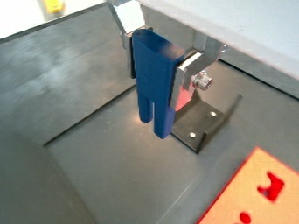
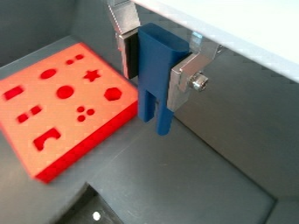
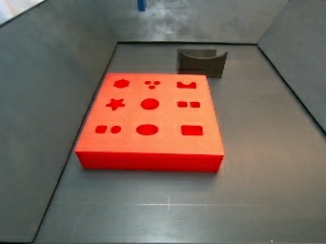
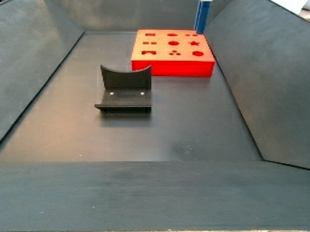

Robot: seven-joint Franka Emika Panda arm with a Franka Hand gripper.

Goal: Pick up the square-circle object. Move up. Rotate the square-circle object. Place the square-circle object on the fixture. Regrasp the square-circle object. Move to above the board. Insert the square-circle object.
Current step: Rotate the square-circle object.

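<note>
I read the board [image 3: 151,122] flat on the floor, fixture [image 4: 123,89] well apart from it; gripper [image 1: 162,61] high, clamped on the square-circle object [image 1: 152,83], long axis hanging down; side views catch only its blue tip at frame top, wrist views show the grip.

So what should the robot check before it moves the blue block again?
1. Gripper shut on the square-circle object, high above the floor: ok.
2. Block hangs upright, long end pointing down, in both wrist views: ok.
3. Fixture has nothing in its notch: ok.
4. Board lies flat, holes uncovered: ok.
5. Block is clear of the floor: ok.
6. Whether the jaws hold the block dead centre: cannot tell.
</note>
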